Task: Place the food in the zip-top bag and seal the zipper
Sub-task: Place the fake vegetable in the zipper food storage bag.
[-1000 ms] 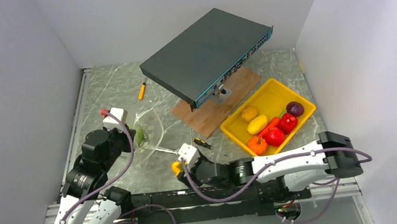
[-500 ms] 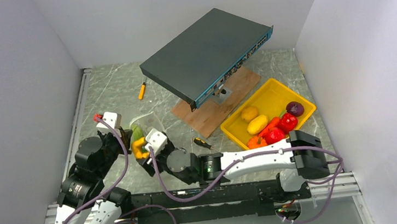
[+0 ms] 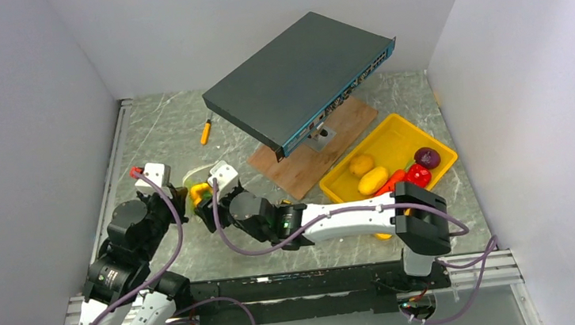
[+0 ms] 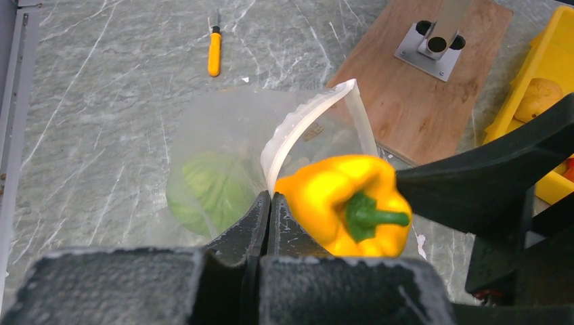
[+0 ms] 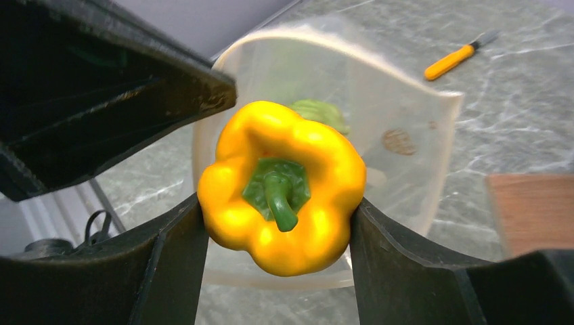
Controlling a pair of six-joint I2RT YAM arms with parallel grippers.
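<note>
Right arm [image 3: 337, 217] is reaching from its base clear across the front of the worktop [image 3: 161, 127] to the left side. Forearm is running low and near level, wrist pointing at the bag. Right claw [image 5: 279, 203] is gripping the yellow pepper [image 4: 342, 203] by its flanks, fingers spread to about the pepper's width, stem facing back at the wrist. Pepper is hanging right at the open mouth of the zip-top bag [image 4: 203, 135]; can't tell if it's touching the film.

Left arm [image 3: 128, 233] is sitting folded close to its base, wrist aimed forward at the bag. Left claw [image 4: 269, 202] is pinching fully closed on the zipper [image 4: 298, 122] strip, lifting that lip so the mouth is gaping.

Bag is hanging from the left claw above the worktop with the green cabbage [image 4: 210, 189] inside. Potatoes [image 3: 372, 180], red pepper [image 3: 417, 174] and purple onion [image 3: 427, 157] are sitting in the yellow tray [image 3: 405, 131], far right. Yellow-handled screwdriver [image 4: 214, 53] is lying beyond the bag.
</note>
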